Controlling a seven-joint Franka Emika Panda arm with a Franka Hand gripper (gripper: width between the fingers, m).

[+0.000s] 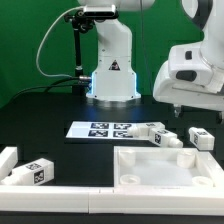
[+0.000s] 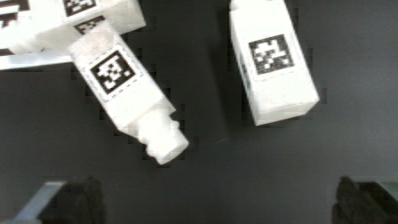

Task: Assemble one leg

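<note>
In the wrist view two white legs with tag markers lie on the black table: one leg (image 2: 128, 88) lies tilted, with a stepped end toward my gripper, and the other leg (image 2: 272, 62) lies beside it. A third leg (image 2: 32, 42) crosses the tilted one at the edge. My gripper (image 2: 217, 205) is open and empty above them, with dark fingertips (image 2: 71, 200) on either side. In the exterior view my gripper (image 1: 172, 112) hangs over the legs (image 1: 152, 132) next to the marker board (image 1: 105, 128). Another leg (image 1: 201, 137) lies at that view's right.
The wide white panel (image 1: 165, 178) with a raised rim lies at the front. A white bracket (image 1: 12, 160) with one more tagged leg (image 1: 38, 172) sits at the exterior view's left. The robot base (image 1: 110, 75) stands behind the marker board.
</note>
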